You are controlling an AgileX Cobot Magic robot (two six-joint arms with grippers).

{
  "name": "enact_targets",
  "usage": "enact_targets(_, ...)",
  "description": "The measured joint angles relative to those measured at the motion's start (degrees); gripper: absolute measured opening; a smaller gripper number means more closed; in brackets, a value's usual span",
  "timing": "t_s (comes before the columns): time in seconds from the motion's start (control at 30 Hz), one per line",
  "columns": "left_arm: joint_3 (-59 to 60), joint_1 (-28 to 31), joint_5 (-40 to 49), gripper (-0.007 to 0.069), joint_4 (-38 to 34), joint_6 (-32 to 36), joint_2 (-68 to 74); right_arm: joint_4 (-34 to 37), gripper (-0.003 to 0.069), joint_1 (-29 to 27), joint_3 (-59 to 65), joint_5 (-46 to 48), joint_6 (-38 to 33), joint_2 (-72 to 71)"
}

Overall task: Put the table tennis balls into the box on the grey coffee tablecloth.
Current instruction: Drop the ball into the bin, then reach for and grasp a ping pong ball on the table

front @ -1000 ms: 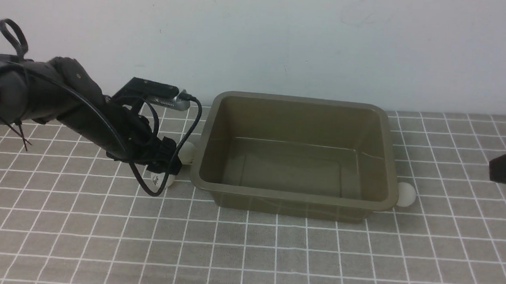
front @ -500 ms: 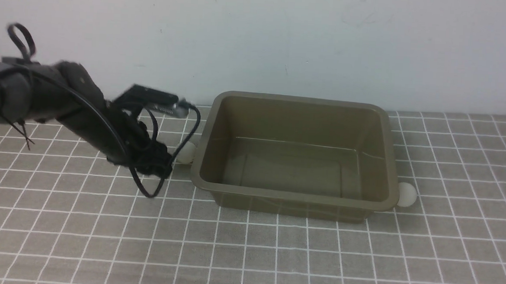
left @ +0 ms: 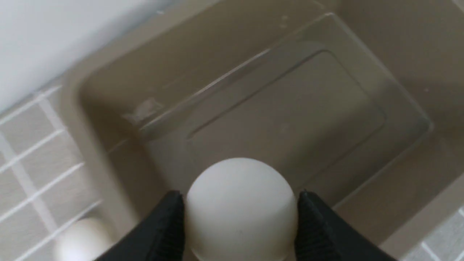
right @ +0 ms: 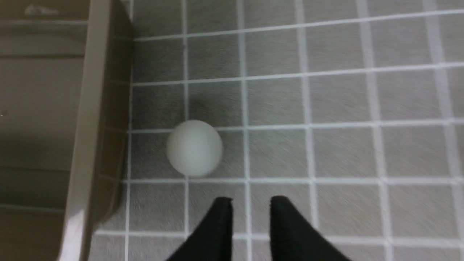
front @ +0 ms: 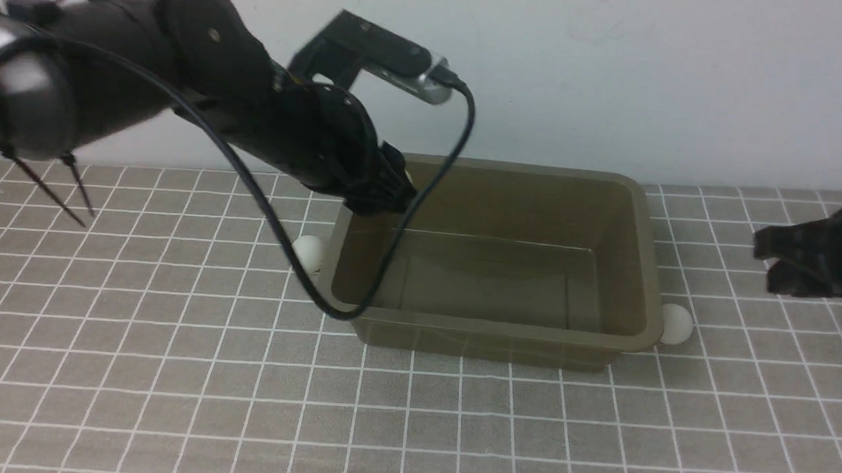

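Note:
My left gripper (front: 389,191) is shut on one table tennis ball (left: 241,210) and holds it above the back left corner of the olive-brown box (front: 488,331), whose floor (left: 290,119) is bare. A second ball (front: 310,252) lies on the grey coffee tablecloth (front: 169,367) against the box's left wall and shows in the left wrist view (left: 81,239). The third ball (front: 676,324) lies by the box's front right corner. My right gripper (front: 764,263) hovers to the right of it, jaws nearly together and empty; in the right wrist view (right: 250,202) the ball (right: 194,148) lies just ahead.
A white wall (front: 545,70) runs right behind the box. The left arm's black cable (front: 421,229) loops down over the box's left side. The box rim (right: 85,127) stands beside the right ball.
My left gripper has risen from the cloth beside the box with a ball and swung right over the box's back left corner. My right gripper has come back in from the right edge.

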Motion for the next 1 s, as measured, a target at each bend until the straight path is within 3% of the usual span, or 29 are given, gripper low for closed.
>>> enact_targets(0.1, 0.00, -1.82, -1.43, 0.0419, 0.00, -4.56, 4.18, 1.74, 0.0335, 1.64, -5.60, 0.77, -1.30, 9.73)
enact_targets(0.13, 0.00, -1.82, -1.43, 0.0428, 0.00, -4.82, 4.38, 1.79, 0.0345, 1.72, -5.60, 0.91, -1.30, 10.21)
enact_targets(0.17, 0.00, -1.89, -0.98, 0.0535, 0.20, -7.16, 5.85, 2.02, 0.0442, 2.35, -8.48, 2.35, -1.51, 14.70)
enact_targets(0.23, 0.00, -1.75, -0.12, 0.0629, 0.92, -8.35, 6.20, 2.23, 0.0507, 2.59, -9.93, 2.95, -1.52, 17.41)
enact_targets(0.37, -1.21, -0.85, 1.74, 0.0680, 2.23, -10.22, 5.73, 3.63, 0.0571, 2.83, -11.29, 2.76, -1.82, 20.51)
enact_targets(0.47, -3.33, 2.12, 4.06, 0.0670, 5.10, -14.26, 3.86, 5.44, 0.0577, 2.89, -11.58, 1.63, -2.41, 22.20)
enact_targets(0.57, -4.85, 6.79, 5.29, 0.0541, 7.59, -20.17, 1.69, 7.78, 0.0538, 2.89, -11.65, 0.99, -3.71, 23.75)
enact_targets(0.7, -5.53, 13.81, 7.56, 0.0218, 8.57, -23.97, 0.58, 8.23, 0.0346, 2.89, -11.94, 0.84, -5.02, 25.21)
enact_targets(0.8, -5.64, 18.91, 9.39, 0.0041, 8.98, -23.85, 0.92, 7.42, 0.0360, 2.04, -12.24, 1.10, -5.17, 25.19)
enact_targets(1.0, -5.70, 21.24, 11.86, 0.0000, 9.17, -18.09, 4.30, 8.18, 0.0360, -2.55, -14.26, 6.13, -2.28, 16.04)
